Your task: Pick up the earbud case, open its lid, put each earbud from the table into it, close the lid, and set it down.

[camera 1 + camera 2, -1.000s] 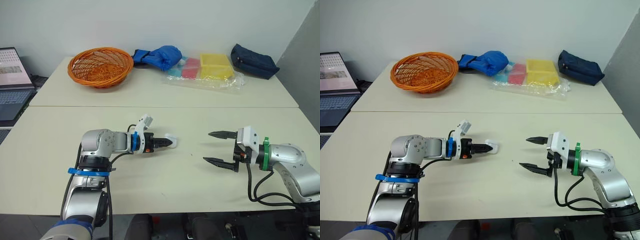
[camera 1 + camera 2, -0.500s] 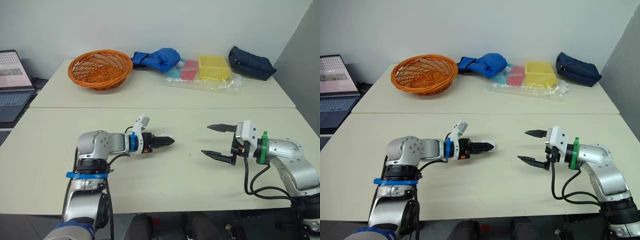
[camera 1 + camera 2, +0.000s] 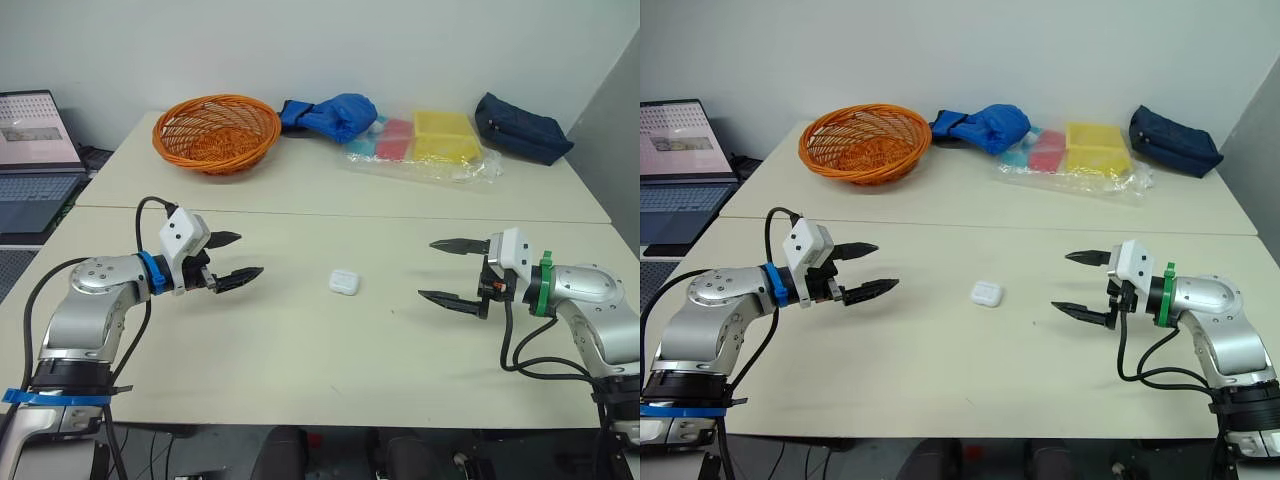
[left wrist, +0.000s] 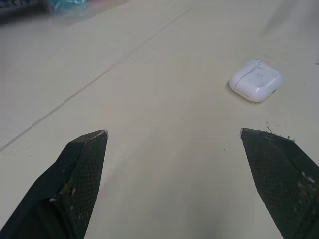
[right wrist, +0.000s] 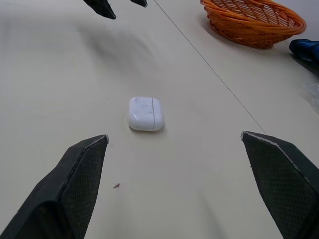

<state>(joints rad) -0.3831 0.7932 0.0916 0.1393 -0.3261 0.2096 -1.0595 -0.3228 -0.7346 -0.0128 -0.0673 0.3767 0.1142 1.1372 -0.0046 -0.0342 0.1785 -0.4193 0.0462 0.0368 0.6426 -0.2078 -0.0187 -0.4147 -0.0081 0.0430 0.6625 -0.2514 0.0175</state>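
We see left gripper (image 3: 250, 254) now backed off the earbud case (image 3: 344, 282), fingers apart like right gripper's (image 3: 427, 268), case lying shut on the surface (image 3: 300, 350), so task looks done.

Near table (image 3: 330, 370), with the far table (image 3: 300, 190) butted against its far edge. The earbud case (image 3: 344, 282) lies on the near table, about midway across. It sits between the left gripper (image 3: 250, 254), well apart on its left, and the right gripper (image 3: 427, 268), well apart on its right. Both grippers point inward at the case. On the far table, from left to right, are a basket (image 3: 216, 132), a cloth bundle (image 3: 335, 113) just beside it, a plastic bag (image 3: 470, 168) holding flat boxes (image 3: 446, 136), and a pouch (image 3: 522, 127) at the right end. A laptop (image 3: 35, 150) stands beyond the tables' left edge.
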